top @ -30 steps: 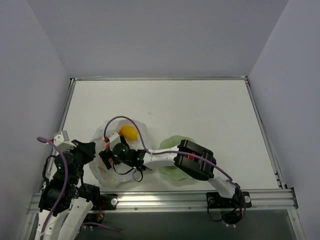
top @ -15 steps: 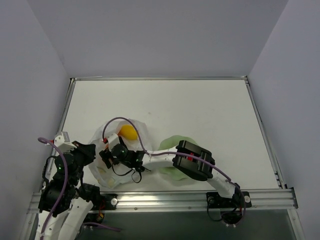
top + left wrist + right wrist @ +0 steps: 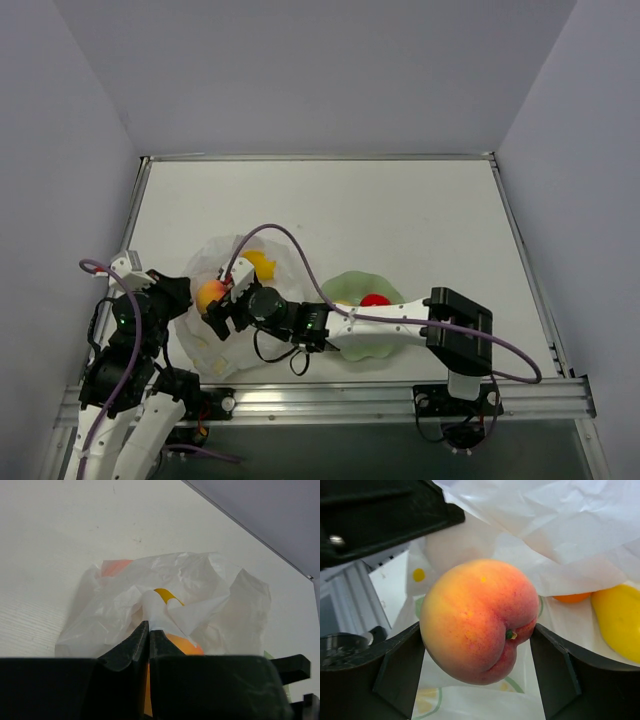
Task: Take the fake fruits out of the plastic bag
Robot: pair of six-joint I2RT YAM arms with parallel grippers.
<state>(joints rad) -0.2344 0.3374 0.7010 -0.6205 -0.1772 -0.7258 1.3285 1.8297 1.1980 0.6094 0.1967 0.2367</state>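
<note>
The crinkled white plastic bag [image 3: 203, 345] lies at the near left of the table. My right gripper [image 3: 218, 305] is shut on the pink-orange peach [image 3: 211, 295] and holds it over the bag's left side. In the right wrist view the peach [image 3: 477, 617] sits between both fingers, above the bag [image 3: 545, 520]. An orange ball [image 3: 572, 598] and a yellow fruit [image 3: 617, 620] lie in the bag. My left gripper [image 3: 172, 300] is shut on a fold of the bag [image 3: 200, 605]. An orange fruit [image 3: 182, 647] shows just behind the left fingers.
The pale green wavy plate [image 3: 350, 280] stands right of the bag with a red ball [image 3: 375, 300] on it. My right arm stretches across the plate's near part. A yellow fruit [image 3: 262, 264] shows at the bag's far side. The metal rail [image 3: 400, 395] runs along the near edge.
My right gripper has come up with the peach now showing in it. The right arm has risen, uncovering the plate and red ball.
</note>
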